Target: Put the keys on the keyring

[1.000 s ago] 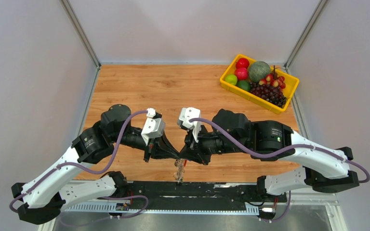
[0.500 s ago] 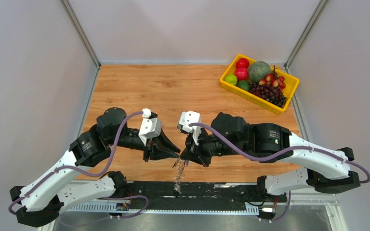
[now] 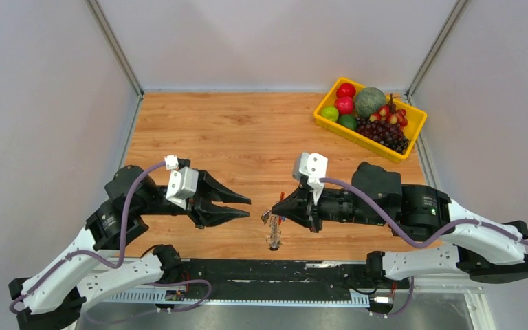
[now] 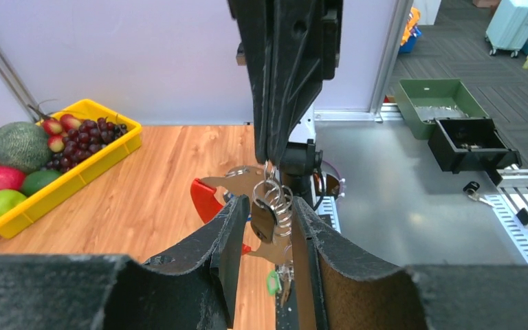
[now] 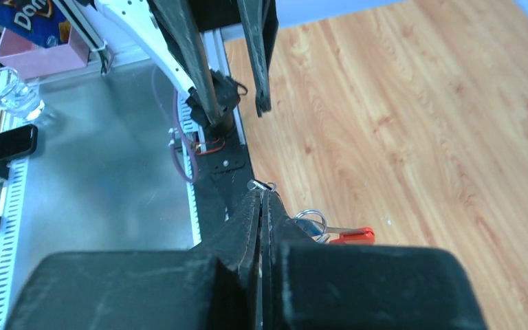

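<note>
One keyring (image 3: pixel 279 220), keys (image 3: pixel 273 238) dangling, is pinched by the closed right gripper (image 3: pixel 275 212); left gripper (image 3: pixel 247 208) is spread, empty. Advised: to be lowered gently before release.

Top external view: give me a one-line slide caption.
Right tool holds the keyring with keys dangling; left tool stands open alongside.

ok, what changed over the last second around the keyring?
The left gripper opened, let go of the bunch and pulled back to its own side. The right gripper stayed shut on the keyring and carried it a little to the right, with the keys hanging below. The yellow fruit tray did not move.
</note>
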`<state>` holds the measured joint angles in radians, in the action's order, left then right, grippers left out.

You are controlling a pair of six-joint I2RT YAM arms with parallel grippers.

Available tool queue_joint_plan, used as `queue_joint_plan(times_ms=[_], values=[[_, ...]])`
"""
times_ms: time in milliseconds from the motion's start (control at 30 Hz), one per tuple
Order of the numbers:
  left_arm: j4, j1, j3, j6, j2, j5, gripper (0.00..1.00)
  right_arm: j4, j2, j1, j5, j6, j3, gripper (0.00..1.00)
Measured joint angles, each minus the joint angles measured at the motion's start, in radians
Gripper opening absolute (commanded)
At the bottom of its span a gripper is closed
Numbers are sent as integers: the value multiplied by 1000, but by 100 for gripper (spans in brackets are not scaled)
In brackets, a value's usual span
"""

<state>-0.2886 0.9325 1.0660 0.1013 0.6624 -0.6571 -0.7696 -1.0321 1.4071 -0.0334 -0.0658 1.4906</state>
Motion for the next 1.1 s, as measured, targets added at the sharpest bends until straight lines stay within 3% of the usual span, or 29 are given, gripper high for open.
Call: queue_joint_plan(times_ms=[333, 1100], values=[[61, 0, -24, 24, 45, 12, 40, 172, 68, 19, -40, 133, -83, 0], [100, 0, -24, 24, 90, 11, 37, 279, 42, 41, -52, 225, -84, 0]])
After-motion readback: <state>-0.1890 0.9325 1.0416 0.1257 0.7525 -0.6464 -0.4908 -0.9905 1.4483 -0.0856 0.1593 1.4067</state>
